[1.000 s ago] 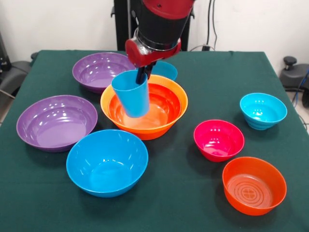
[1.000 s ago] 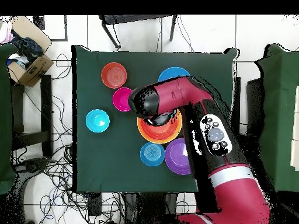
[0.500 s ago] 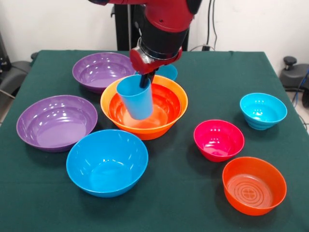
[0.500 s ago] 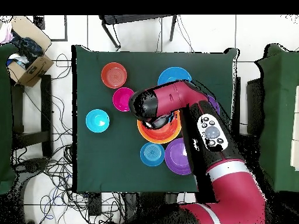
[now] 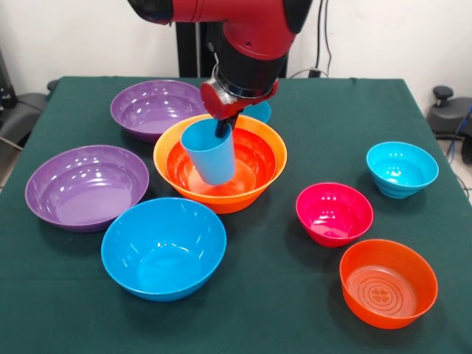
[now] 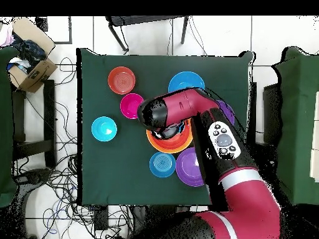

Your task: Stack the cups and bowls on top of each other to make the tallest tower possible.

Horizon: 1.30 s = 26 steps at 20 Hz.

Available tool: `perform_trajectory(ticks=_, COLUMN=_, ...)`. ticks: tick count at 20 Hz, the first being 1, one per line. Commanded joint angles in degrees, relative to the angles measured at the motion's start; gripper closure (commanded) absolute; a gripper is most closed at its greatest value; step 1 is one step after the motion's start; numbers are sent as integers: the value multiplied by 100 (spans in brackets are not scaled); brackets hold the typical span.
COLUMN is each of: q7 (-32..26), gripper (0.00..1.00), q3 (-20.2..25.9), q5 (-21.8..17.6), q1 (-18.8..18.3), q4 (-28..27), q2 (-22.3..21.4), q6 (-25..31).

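Observation:
My gripper (image 5: 223,127) is shut on the far rim of the light blue cup (image 5: 209,155), with one dark finger inside it. The cup stands slightly tilted, mouth up, inside the big orange bowl (image 5: 270,158); whether its base touches the bowl's floor I cannot tell. In the overhead view the arm covers the cup and part of the orange bowl (image 6: 167,143). Other bowls lie singly on the table: two purple (image 5: 147,107) (image 5: 85,186), a blue one (image 5: 164,247), magenta (image 5: 334,214), red-orange (image 5: 388,282), cyan (image 5: 402,168), and a cyan one (image 5: 257,109) behind the gripper.
The green cloth table (image 5: 310,147) has its edges close to the outer bowls. Overhead, a cardboard box (image 6: 30,65) sits off the table's corner, cables cover the floor, and a chair (image 6: 146,25) stands beyond the far edge.
The gripper has carried the cup a little to the right and lower, deeper into the orange bowl. The other bowls have not moved.

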Motion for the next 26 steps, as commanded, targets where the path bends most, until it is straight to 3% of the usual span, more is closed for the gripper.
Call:
perform_trajectory(ticks=1, q7=-411, gripper=100, q3=-152, q5=-558, q1=108, q4=149, q2=173, q6=-463)
perform_trajectory(ticks=3, q7=-301, gripper=100, q3=-123, q5=-519, q1=99, q4=149, q2=192, q6=-530)
perform_trajectory(ticks=4, q7=-156, gripper=0, q3=-167, q5=-485, q1=114, q4=144, q2=192, q6=-484)
perform_trajectory(ticks=6, q7=282, gripper=0, q3=-247, q5=-404, q1=152, q4=129, q2=175, q6=-612)
perform_trajectory(ticks=8, q7=-189, gripper=0, q3=-75, q5=-353, q1=110, q4=103, q2=159, q6=-445)
perform_trajectory(ticks=11, q7=-11, gripper=0, q3=14, q5=-72, q1=49, q4=211, q2=72, q6=-518)
perform_trajectory(ticks=19, q7=-15, gripper=0, q3=38, q5=229, q1=195, q4=178, q2=-117, q6=-127)
perform_trajectory(ticks=26, q7=-144, gripper=0, q3=268, q5=747, q1=199, q4=341, q2=-630, q6=94)
